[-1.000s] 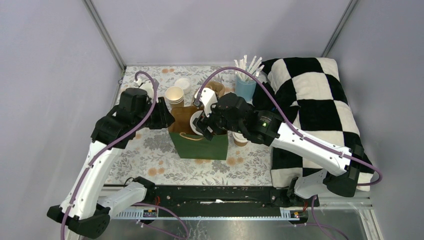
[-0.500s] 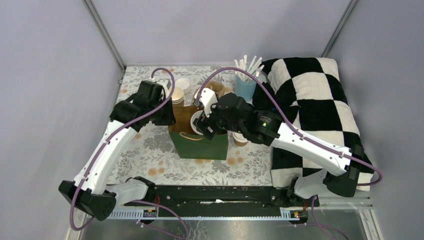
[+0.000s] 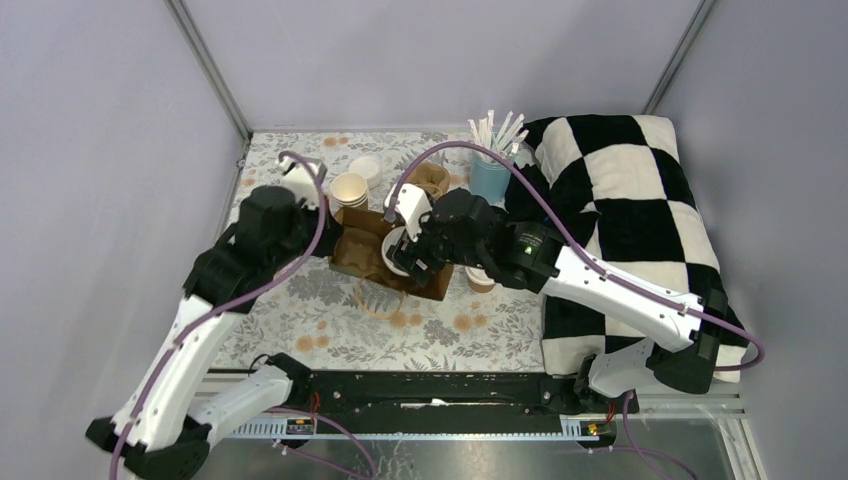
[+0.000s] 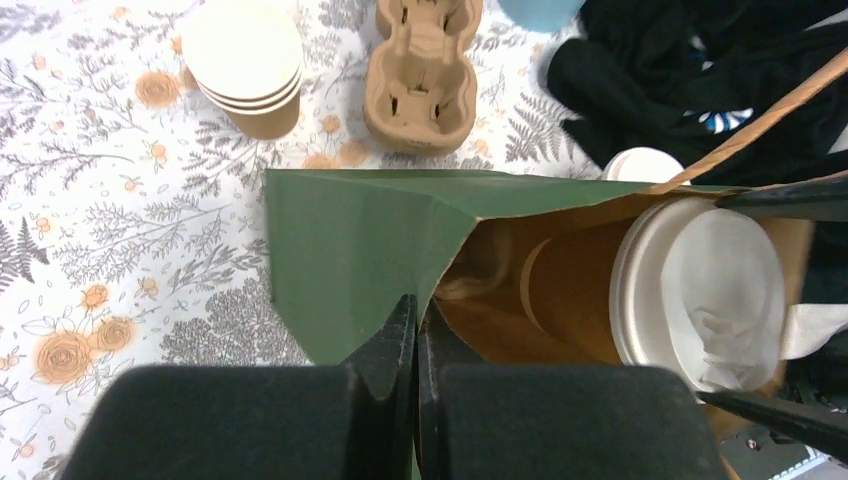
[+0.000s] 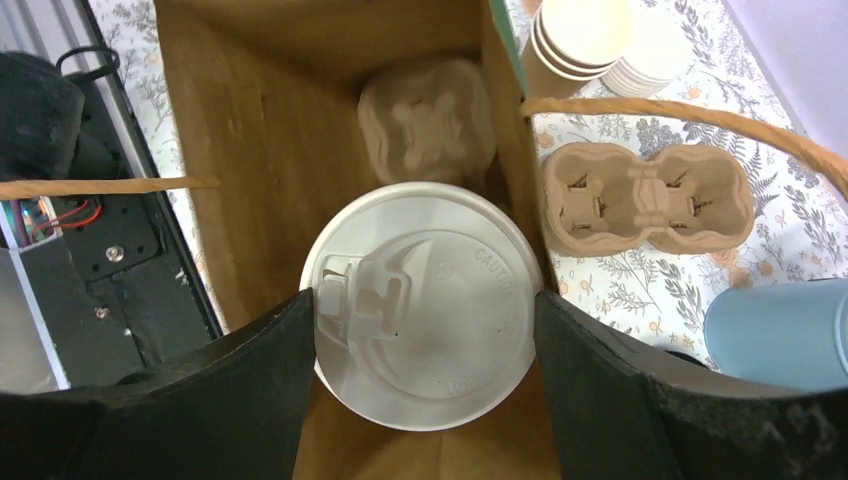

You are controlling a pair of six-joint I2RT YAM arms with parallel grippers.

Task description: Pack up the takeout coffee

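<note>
So the step in hand looks like loading the first coffee into the bag. One lidded cup (image 5: 420, 300) is clamped across its sides by the right pincer (image 5: 425, 345) and is held inside the mouth of the green paper bag (image 4: 345, 250), not yet set down. The bag's rim is pinched by the left pincer (image 4: 416, 325), closed right down on the paper, so the mouth is held open. The second lidded cup (image 3: 481, 280) is parked on the table (image 3: 320, 330) just beside the bag, on the right-arm side.

Next move, as a guess: the held cup needs to be lined up over a well of the pulp carrier (image 5: 425, 118) lying at the bottom of the bag, then lowered upright. The rim pinch shouldn't be let go until the cup is seated, otherwise the paper could fold in.

That carrier in the bag is only shown clearly by the right wrist view; in the left wrist view it can't be made out for sure. The pinch on the rim is only made clear by the left wrist view. The second lidded cup's spot is best read from the top view. A second carrier (image 4: 420, 60) and a stack of open cups (image 4: 243, 60) are seen on the table beyond the bag.
</note>
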